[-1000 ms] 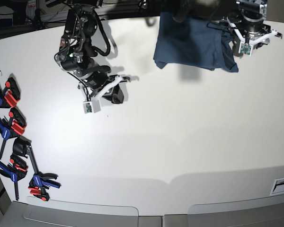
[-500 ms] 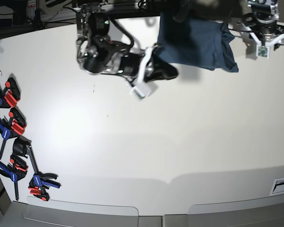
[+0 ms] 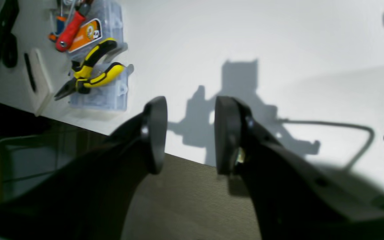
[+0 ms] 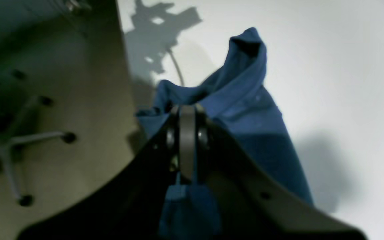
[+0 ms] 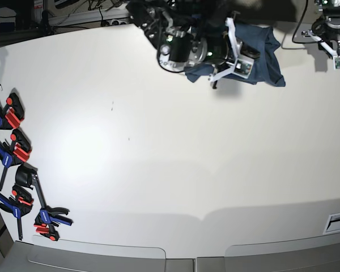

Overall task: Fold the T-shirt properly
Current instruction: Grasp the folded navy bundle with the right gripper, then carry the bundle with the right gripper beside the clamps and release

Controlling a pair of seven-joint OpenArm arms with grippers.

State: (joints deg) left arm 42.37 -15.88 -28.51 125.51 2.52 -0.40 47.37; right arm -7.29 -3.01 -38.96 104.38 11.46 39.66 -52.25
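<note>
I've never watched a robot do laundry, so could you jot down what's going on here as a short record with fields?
Garment: dark navy T-shirt, bunched at the far edge of the white table
Right tool: shut and empty, above the T-shirt
Left tool: open, holding nothing, away from the cloth near the table edge
Beside left tool: yellow-handled pliers on a clear parts box
Table side: red-blue-black clamps in a row
Fold status: not yet folded
</note>
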